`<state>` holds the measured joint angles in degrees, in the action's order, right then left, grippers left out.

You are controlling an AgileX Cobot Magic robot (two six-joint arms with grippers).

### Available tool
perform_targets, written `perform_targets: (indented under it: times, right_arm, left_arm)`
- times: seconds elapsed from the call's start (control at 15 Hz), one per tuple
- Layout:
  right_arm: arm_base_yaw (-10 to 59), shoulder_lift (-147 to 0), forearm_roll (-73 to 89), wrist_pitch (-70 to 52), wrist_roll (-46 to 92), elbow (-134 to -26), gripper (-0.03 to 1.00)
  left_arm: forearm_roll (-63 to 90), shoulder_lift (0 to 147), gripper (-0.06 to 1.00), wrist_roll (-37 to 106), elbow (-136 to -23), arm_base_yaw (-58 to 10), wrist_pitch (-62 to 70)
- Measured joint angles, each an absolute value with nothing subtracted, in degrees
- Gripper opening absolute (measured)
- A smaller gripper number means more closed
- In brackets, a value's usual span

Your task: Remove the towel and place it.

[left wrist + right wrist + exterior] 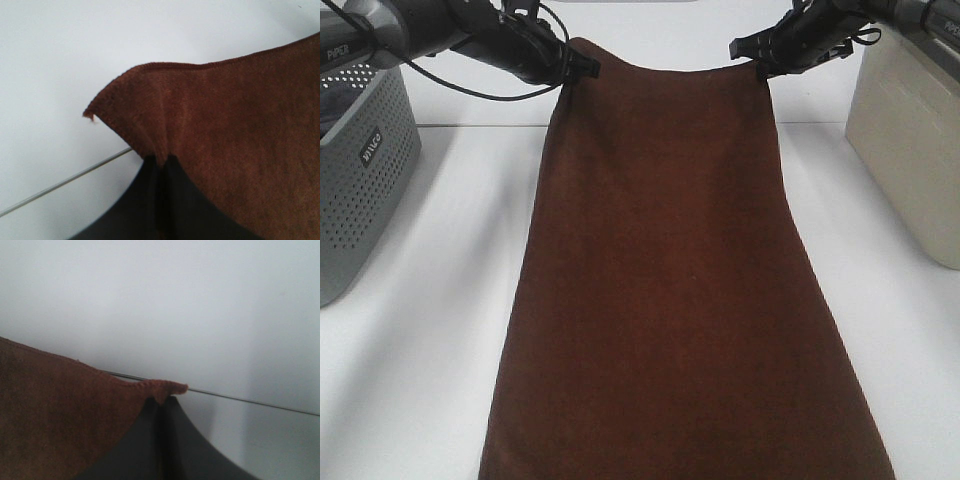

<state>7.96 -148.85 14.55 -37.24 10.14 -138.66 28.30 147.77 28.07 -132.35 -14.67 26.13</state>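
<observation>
The towel (670, 290), a long maroon plush cloth, hangs stretched between both arms and drapes down over the white table toward the front edge of the exterior view. My left gripper (582, 68) is shut on its far left corner, and the left wrist view shows the hemmed corner (150, 105) pinched between the dark fingers (145, 200). My right gripper (752, 50) is shut on the far right corner; in the right wrist view the corner tip (167, 388) pokes out above the closed fingers (150, 440).
A grey perforated basket (360, 170) stands at the left edge of the table. A beige bin (910, 130) stands at the right. Bare white tabletop (450, 330) lies on both sides of the towel.
</observation>
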Motion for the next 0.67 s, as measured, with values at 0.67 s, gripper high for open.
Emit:
perform_targets:
  times: [0.67]
  right_arm:
    - [8.0, -152.1, 15.8, -36.6, 10.1, -138.7, 0.01]
  left_arm:
    - [28.2, 149.9, 0.0, 28.7, -132.4, -15.4, 24.5]
